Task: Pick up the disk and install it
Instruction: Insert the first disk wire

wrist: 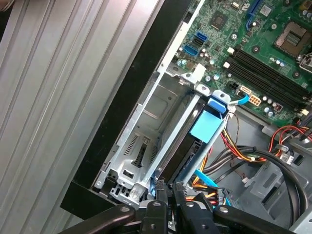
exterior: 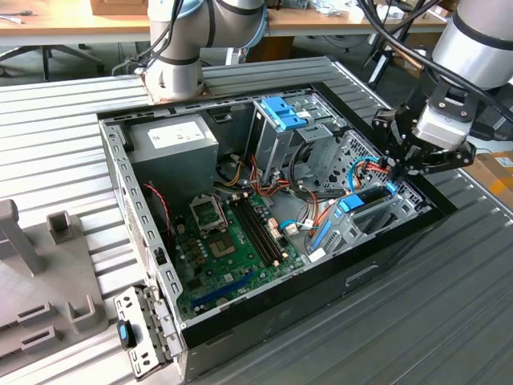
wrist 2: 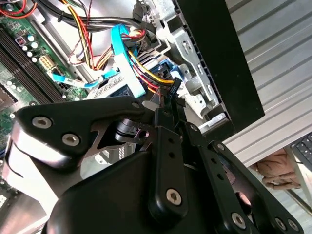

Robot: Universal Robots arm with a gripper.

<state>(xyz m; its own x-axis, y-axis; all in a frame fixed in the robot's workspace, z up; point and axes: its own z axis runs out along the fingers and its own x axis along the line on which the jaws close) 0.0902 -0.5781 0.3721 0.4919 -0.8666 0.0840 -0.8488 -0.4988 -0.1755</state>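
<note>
Sitting in the computer case's (exterior: 240,309) drive bay, the disk (wrist: 207,124), gripper (exterior: 398,167) above.

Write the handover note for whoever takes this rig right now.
Gripper: at the case's front corner on the exterior view's right, fingers shut at the disk's cable end.
Disk: already in the drive bay of the computer case, standing on edge, blue carrier tab toward the motherboard.
Done: disk picked up and brought into the bay.
Left: whether it is fully seated cannot be judged; gripper not yet clear.
</note>
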